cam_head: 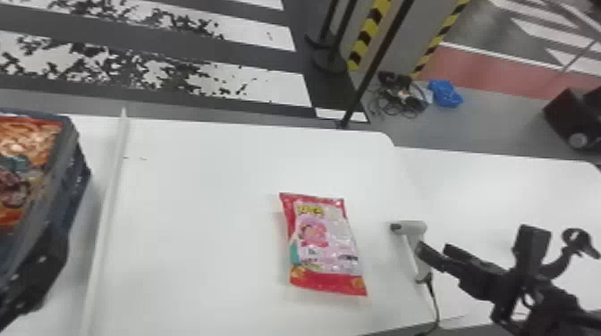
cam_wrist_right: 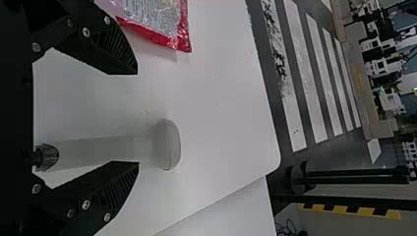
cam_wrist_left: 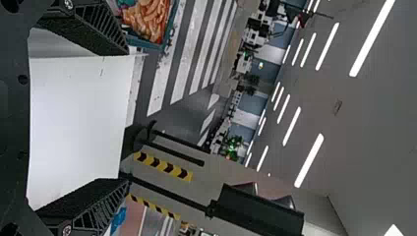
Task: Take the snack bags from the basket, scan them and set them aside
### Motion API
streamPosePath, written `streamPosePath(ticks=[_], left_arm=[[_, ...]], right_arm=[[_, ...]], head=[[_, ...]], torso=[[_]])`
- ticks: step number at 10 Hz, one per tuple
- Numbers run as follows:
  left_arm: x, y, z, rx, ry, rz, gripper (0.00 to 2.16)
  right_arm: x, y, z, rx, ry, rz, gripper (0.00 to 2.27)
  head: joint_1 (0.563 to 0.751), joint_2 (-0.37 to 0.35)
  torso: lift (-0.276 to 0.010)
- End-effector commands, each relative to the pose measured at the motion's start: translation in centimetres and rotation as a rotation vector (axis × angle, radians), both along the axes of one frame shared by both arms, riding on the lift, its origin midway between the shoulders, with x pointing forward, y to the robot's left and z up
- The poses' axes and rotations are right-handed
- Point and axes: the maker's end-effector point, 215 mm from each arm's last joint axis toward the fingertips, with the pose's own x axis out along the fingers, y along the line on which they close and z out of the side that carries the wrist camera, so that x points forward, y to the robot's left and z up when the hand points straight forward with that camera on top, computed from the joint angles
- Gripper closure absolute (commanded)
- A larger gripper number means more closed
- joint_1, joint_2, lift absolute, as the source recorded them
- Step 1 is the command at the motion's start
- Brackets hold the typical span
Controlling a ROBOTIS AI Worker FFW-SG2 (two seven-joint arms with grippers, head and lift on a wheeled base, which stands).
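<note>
Within head view, the snack bag (cam_head: 323, 241) shows whole.

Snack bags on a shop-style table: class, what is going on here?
A two-armed robot is scanning snacks. One pink-and-red bag lies on the table, beside the scanner. The right gripper is open at the scanner, not holding it, probably about to grasp it. The left gripper is open and empty. The basket, on the left, still has snacks inside.
</note>
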Motion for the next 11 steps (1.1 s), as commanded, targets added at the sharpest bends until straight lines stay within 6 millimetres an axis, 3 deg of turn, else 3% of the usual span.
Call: streamPosePath(ticks=[1,4,7,11], left_arm=[[0.4,0.1,-0.3,0.023,0.008,0.013,0.07],[1.3,-0.4,-1.6,0.025,0.064,0.01,0.07],[1.6,-1.7,-3.0,0.054,0.123,0.011,0.07],[1.6,-2.2,-2.6,0.055,0.134,-0.002,0.07]], right_arm=[[0.7,0.1,-2.5,-0.011,0.025,0.019,0.04],[3.5,-0.3,-4.5,-0.04,0.01,0.053,0.04],[6.3,-1.0,-5.1,-0.115,-0.013,0.11,0.04],[5.3,-1.7,-7.7,-0.111,0.006,0.113,0.1]], head=[[0.695,-0.35],[0.695,-0.35],[0.695,-0.35],[0.695,-0.35]], torso=[[-0.075],[-0.075],[-0.075],[-0.075]])
